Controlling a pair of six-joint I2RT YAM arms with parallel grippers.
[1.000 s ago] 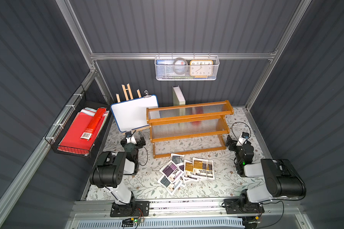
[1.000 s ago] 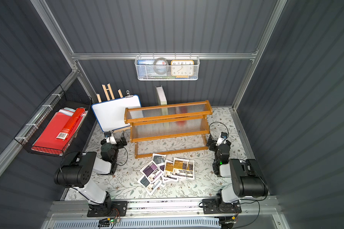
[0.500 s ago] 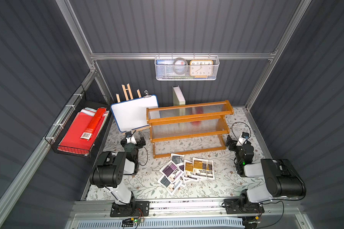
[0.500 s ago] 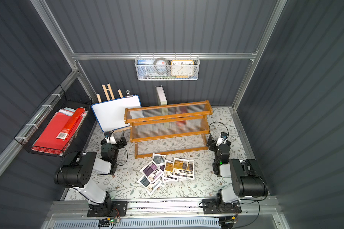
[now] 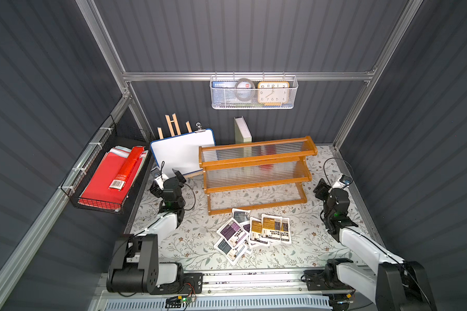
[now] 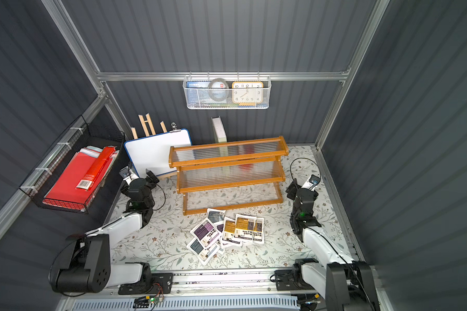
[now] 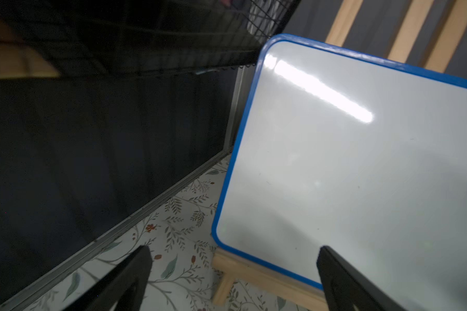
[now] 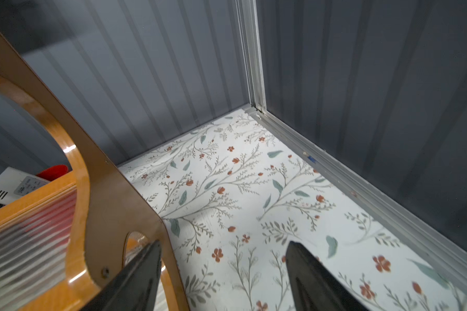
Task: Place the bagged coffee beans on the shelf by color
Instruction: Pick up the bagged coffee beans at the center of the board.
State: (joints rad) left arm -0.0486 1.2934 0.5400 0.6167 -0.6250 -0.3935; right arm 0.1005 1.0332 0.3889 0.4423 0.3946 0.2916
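Note:
The bagged coffee beans (image 5: 254,233) (image 6: 227,231) lie in an overlapping pile on the floral mat just in front of the shelf; yellow-orange (image 5: 272,227), purple (image 5: 232,231) and grey-blue (image 5: 227,249) labels show. The shelf (image 5: 256,172) (image 6: 227,169) is a three-tier orange-brown rack with clear ribbed tiers, all bare. My left gripper (image 5: 170,177) (image 7: 235,250) hovers left of the shelf, open, facing the whiteboard's lower corner. Right of the shelf, my right gripper (image 5: 330,185) (image 8: 224,245) stands open beside the wooden end panel (image 8: 97,188), nothing between its fingers.
A blue-framed whiteboard (image 5: 182,153) (image 7: 361,175) leans on a wooden easel at the back left. A black wire basket (image 5: 92,200) of red folders hangs on the left wall. A white mesh basket (image 5: 254,105) holding a clock hangs on the back wall. A box (image 5: 241,132) stands behind the shelf.

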